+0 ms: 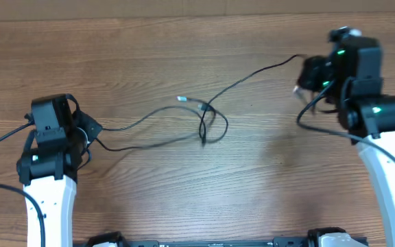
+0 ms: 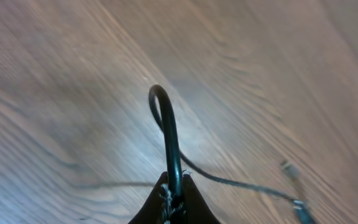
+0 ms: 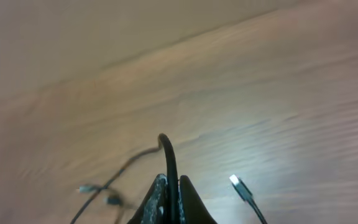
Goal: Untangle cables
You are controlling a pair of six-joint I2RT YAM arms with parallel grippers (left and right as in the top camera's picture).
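Blurred cables (image 2: 171, 137) (far ends indistinct) past left tool (image 2: 174, 202)

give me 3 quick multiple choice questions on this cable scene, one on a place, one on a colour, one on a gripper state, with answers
1. Where do the cables cross in a tangle?
A) near the middle of the table
B) under the right arm
C) at the far left edge

2. What colour are the cables?
A) white
B) black
C) red

3. How is the left gripper?
A) wide open and empty
B) shut on a cable
C) out of view

Answers:
1 A, the overhead view shows the loop mid-table.
2 B, every view shows thin black cords.
3 B, the left wrist view shows its fingers closed on a cord, and the right gripper is the same.
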